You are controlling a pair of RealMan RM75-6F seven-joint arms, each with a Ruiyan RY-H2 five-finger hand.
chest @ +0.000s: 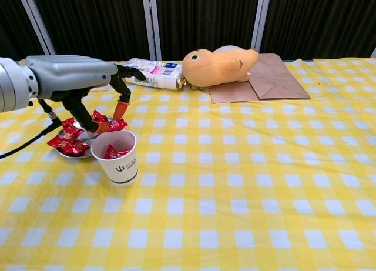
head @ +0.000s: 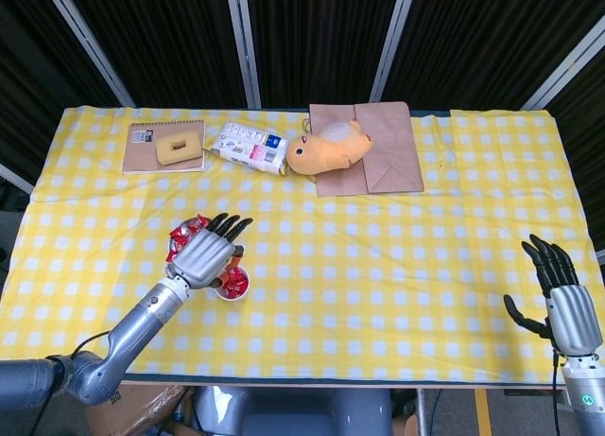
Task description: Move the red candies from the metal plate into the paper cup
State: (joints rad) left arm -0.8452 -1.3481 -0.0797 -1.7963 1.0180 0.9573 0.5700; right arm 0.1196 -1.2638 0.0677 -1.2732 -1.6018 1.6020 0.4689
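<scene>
My left hand [chest: 73,83] hovers over the paper cup [chest: 116,158] and pinches one red candy [chest: 113,125] just above the cup's rim. In the head view the left hand [head: 210,254] covers only the edge of the paper cup [head: 235,287]. The cup holds a few red candies [chest: 117,153]. The metal plate [chest: 66,151] sits left of the cup with several red candies [chest: 66,140] on it. Far off at the table's right front, my right hand [head: 563,305] stays with its fingers spread and nothing in it.
At the back stand a notebook [head: 164,148] with a yellow sponge on it, a white snack packet [head: 248,148], an orange plush toy [head: 328,148] and a brown paper bag [head: 383,148]. Yellow checked cloth covers the table.
</scene>
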